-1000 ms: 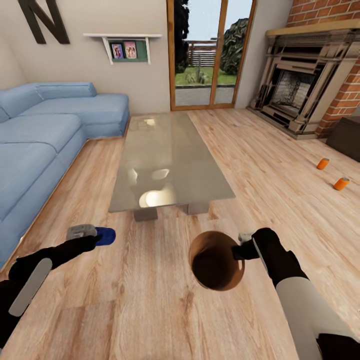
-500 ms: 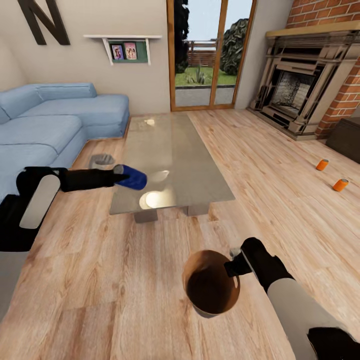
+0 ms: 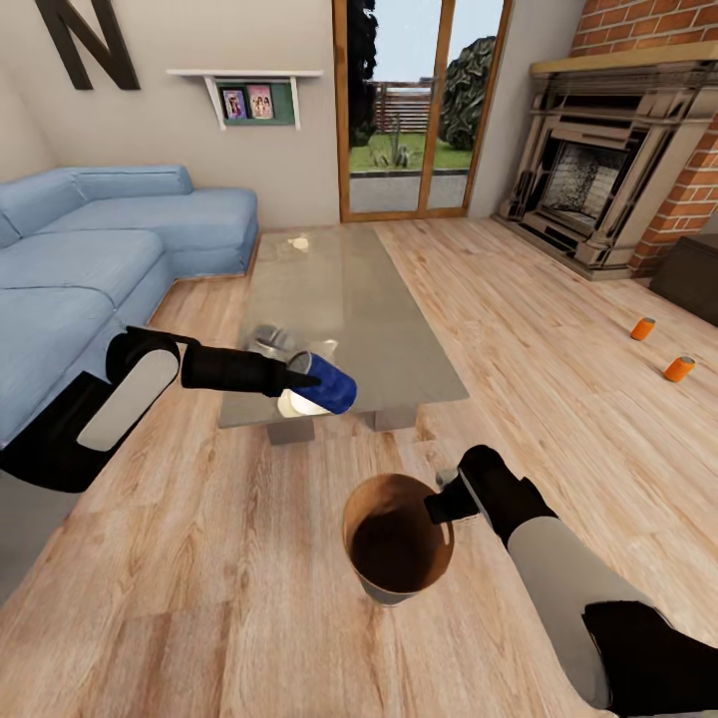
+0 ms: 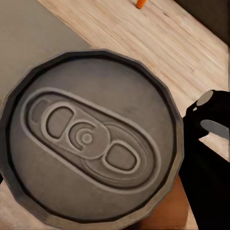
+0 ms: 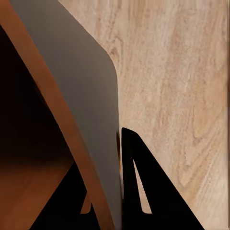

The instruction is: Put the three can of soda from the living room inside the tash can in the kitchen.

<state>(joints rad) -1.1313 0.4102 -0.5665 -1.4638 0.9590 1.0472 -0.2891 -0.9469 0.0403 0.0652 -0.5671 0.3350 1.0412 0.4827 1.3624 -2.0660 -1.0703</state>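
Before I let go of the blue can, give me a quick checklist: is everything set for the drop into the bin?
1. Dark blue metal-topped soda can gripped by left gripper: ok.
2. Round coppery-brown bin held at its rim by right gripper: ok, fingers straddle the wall.
3. Bin mouth open and facing up: ok.
4. Can directly over bin mouth: not ok, it hangs by the grey low table's near edge.
5. Bin empty: cannot tell, interior is dark.
6. Two orange cans remaining on the wood floor: ok, both visible.

One blue can (image 3: 326, 387), two orange cans (image 3: 643, 328) (image 3: 680, 368), one bin (image 3: 396, 538), one table (image 3: 344, 299), one sofa (image 3: 90, 259).
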